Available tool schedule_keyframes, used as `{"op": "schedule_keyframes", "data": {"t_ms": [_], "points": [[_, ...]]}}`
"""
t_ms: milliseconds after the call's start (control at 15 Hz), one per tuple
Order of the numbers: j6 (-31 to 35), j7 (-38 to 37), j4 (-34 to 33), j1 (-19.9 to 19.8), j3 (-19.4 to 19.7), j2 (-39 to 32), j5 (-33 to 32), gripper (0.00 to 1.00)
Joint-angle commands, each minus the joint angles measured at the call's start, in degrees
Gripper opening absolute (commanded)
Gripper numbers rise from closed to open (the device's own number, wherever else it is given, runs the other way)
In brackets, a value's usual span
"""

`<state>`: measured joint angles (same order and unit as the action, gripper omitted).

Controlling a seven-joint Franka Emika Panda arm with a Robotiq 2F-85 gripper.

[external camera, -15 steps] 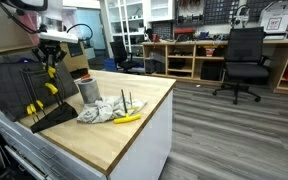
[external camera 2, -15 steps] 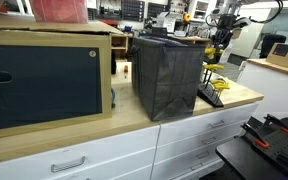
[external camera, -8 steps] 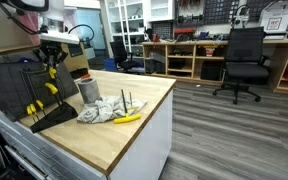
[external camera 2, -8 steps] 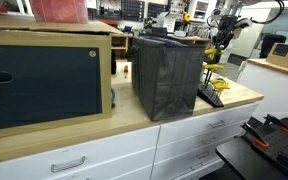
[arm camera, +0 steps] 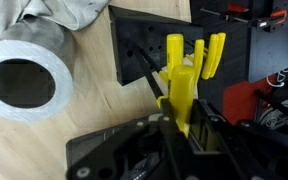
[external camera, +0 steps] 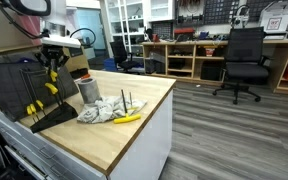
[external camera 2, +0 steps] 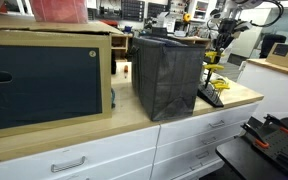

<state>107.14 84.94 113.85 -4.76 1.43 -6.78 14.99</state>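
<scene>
My gripper (arm camera: 184, 128) is shut on a yellow-handled utensil (arm camera: 181, 90) and holds it above a black rack (arm camera: 144, 45) that has yellow-handled utensils (arm camera: 206, 52) (external camera: 44, 112) standing in it. In both exterior views the gripper (external camera: 52, 62) (external camera 2: 213, 52) hangs over the rack (external camera 2: 212, 95) with the yellow piece in its jaws. A grey metal cup (arm camera: 26, 80) (external camera: 87, 90) stands beside the rack on the wooden counter.
A crumpled grey cloth (external camera: 106, 109) with a yellow utensil (external camera: 127, 118) lies next to the cup. A black fabric bin (external camera 2: 168, 75) and a cardboard box (external camera 2: 44, 78) stand on the counter. An office chair (external camera: 246, 60) and shelves lie beyond.
The gripper with the yellow utensil has sunk slightly; little else differs.
</scene>
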Motion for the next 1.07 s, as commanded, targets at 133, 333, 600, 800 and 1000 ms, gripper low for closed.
{"op": "schedule_keyframes", "data": {"t_ms": [133, 333, 600, 800, 1000], "points": [[2.1, 0.0, 0.8, -0.1, -0.1, 1.1, 1.1, 0.06], [2.2, 0.3, 1.0, 0.0, -0.2, 1.6, 1.9, 0.06], [2.8, 0.6, 0.9, 0.0, -0.4, 1.8, 3.4, 0.06], [3.2, 0.7, 1.3, 0.1, -0.5, 1.7, 3.5, 0.06], [2.6, 0.8, 1.6, -0.2, -0.3, 1.9, 2.8, 0.06]]}}
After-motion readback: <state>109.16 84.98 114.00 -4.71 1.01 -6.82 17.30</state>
